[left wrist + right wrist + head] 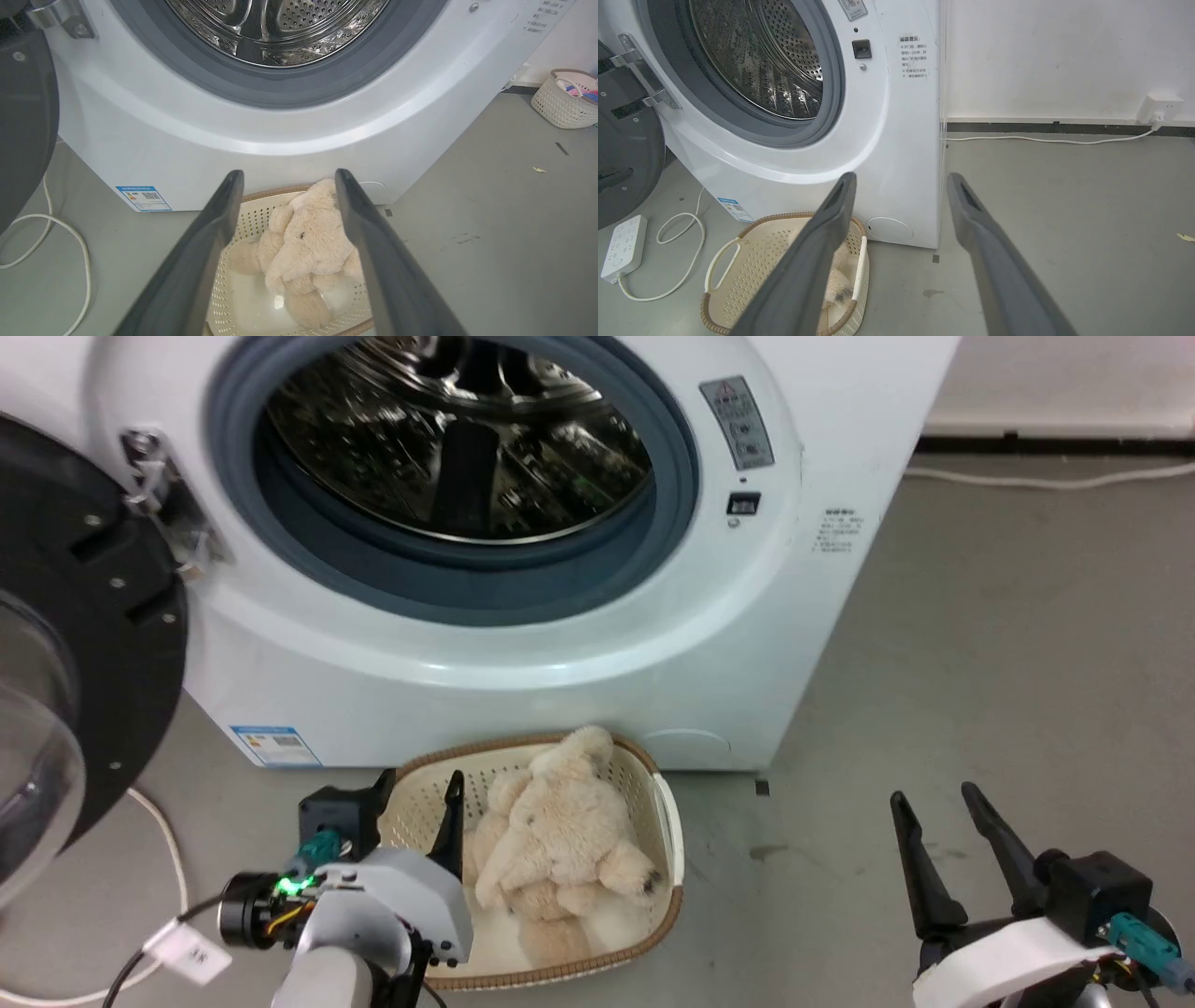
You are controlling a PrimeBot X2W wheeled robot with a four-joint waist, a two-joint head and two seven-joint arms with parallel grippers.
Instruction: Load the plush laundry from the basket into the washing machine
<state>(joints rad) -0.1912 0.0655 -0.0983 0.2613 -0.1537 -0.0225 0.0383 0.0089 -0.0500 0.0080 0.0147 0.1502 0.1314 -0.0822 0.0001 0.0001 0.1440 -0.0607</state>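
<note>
Door hangs open far left, then the left tool, spread wide, over the left edge of the basket; plush laundry lies inside it, right in front of the washing machine. Then the right tool, spread too, above floor.

White forearms, long dark fingers

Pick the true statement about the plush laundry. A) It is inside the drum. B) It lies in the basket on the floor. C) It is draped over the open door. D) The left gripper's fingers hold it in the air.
B: the plush laundry lies in the basket in front of the washing machine, and the left gripper is open and empty.
</note>
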